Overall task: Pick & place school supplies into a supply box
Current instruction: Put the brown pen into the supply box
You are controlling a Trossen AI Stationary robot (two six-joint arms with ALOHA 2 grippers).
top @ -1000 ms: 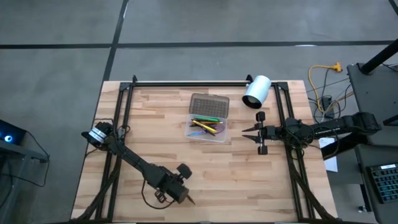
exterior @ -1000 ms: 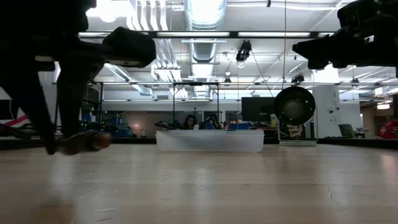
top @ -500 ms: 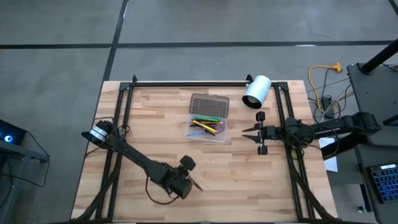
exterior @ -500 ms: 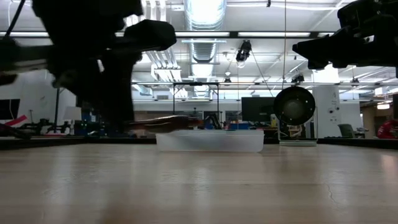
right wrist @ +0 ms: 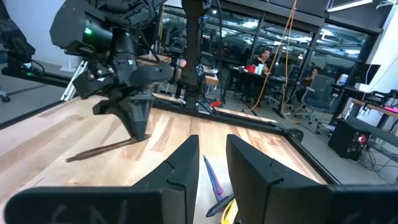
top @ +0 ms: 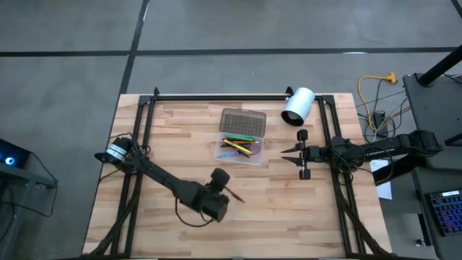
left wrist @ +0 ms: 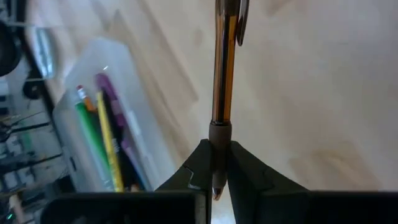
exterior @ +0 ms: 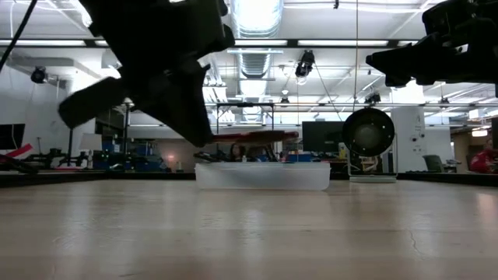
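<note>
Left claw: the left claw hangs over the front middle of the worktop, in front of the supply box and apart from it; its two fingers are closed tight on a dark brown pen.
Dark brown pen: the dark brown pen sticks out from between the fingers, gripped close to one end, its clip showing near the far end; in the low view it is held level, raised clear of the wood.
Supply box: the supply box sits open near the middle of the worktop, its grey lid laid back on the far side.
Box contents: green, yellow, orange and blue pencils and pens lie lengthwise in the clear tray; the left wrist view also shows a purple piece among them.
Right claw: the right claw waits at the right side of the worktop, level with the supply box and apart from it, pointing toward it; its fingers stand a narrow way apart with nothing between them.
White cylinder: a white cylinder lies at the far right of the worktop, beyond the right claw.
Background: seated people show far off in the room behind, in the right wrist view.
</note>
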